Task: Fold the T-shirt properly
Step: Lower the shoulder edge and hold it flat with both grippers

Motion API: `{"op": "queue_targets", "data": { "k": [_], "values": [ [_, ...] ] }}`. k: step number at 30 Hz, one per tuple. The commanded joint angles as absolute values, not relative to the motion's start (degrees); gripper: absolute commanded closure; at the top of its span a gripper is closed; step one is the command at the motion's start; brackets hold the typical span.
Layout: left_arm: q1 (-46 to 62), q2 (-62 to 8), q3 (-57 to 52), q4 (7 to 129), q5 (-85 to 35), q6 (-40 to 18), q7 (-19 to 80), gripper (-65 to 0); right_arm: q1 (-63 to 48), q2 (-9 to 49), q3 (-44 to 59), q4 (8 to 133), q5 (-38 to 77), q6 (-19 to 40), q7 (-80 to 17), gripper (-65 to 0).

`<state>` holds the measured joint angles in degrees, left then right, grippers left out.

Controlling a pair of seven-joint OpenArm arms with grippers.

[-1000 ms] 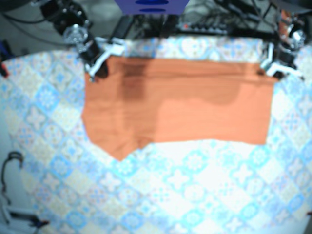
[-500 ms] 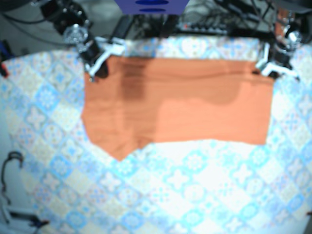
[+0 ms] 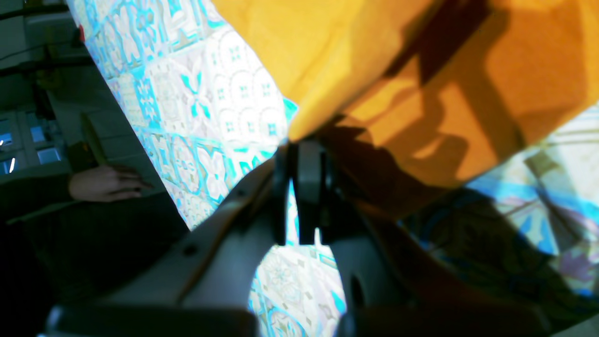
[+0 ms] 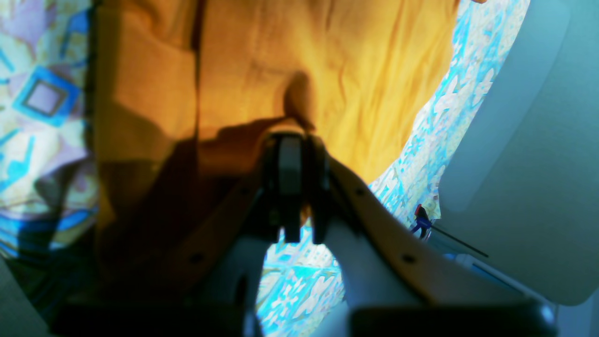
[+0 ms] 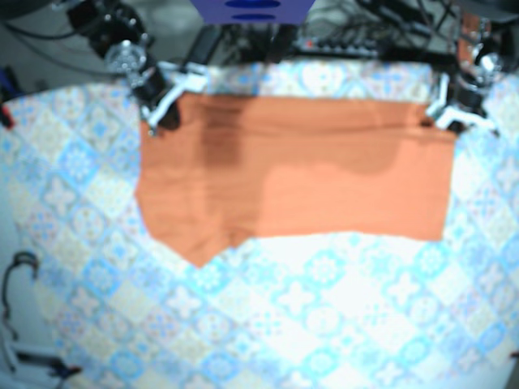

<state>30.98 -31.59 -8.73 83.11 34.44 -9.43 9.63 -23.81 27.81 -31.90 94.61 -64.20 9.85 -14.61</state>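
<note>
The orange T-shirt (image 5: 292, 170) lies flat across the far half of the table, folded into a wide band with one pointed corner hanging toward the front left. My right gripper (image 5: 166, 109) sits at the shirt's far left corner. In the right wrist view that gripper (image 4: 292, 140) is shut, with a pucker of the shirt (image 4: 327, 61) at its tips. My left gripper (image 5: 442, 113) is at the far right corner. In the left wrist view it (image 3: 299, 150) is shut, and the corner of the shirt (image 3: 374, 70) meets its tips.
A blue-and-white patterned tablecloth (image 5: 324, 324) covers the table. Cables and equipment (image 5: 357, 36) line the far edge, and a cable loop (image 5: 20, 267) lies at the left edge. A person's hand (image 3: 105, 182) rests beyond the table. A white panel (image 4: 529, 164) stands beside the right arm.
My left gripper has crept slightly toward the right gripper, drawing the shirt's right corner with it. The right arm and the rest of the shirt look unchanged.
</note>
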Motion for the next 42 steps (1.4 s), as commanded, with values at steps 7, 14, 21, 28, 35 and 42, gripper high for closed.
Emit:
{"op": "queue_targets", "data": {
  "k": [7,14,21,28,35,42],
  "values": [
    [31.0,-32.8,-9.5,83.7,34.6,-8.3,9.4,-0.9,-23.8,28.4,-31.7,95.4,-64.6,8.7,-14.5,-1.4],
    [31.0,-32.8,-9.5,83.7,34.6,-8.3,9.4,-8.4,-23.8,28.4,-31.7,95.4,-64.6,8.7,-14.5,-2.2],
    [31.0,-32.8,-9.5,83.7,34.6,-8.3,9.4,-16.3,-23.7,28.4,-31.7,95.4,-64.6,8.7,-14.5,-11.3],
    [31.0,-32.8,-9.5,83.7,34.6,-8.3,9.4,-21.2,-23.7,28.4,-31.7,95.4,-64.6,8.7,-14.5,-13.9],
    [31.0,-32.8,-9.3,83.7,34.5,-8.3,9.4,-21.2,-23.7,28.4,-31.7,95.4,-64.6,8.7,-14.5,-13.9],
    [31.1,-32.8,-9.4,83.7,34.5,-8.3,9.3,-21.2,-23.6,28.4,-31.4,95.4,-64.6,8.7,-14.6,-13.9]
  ]
}}
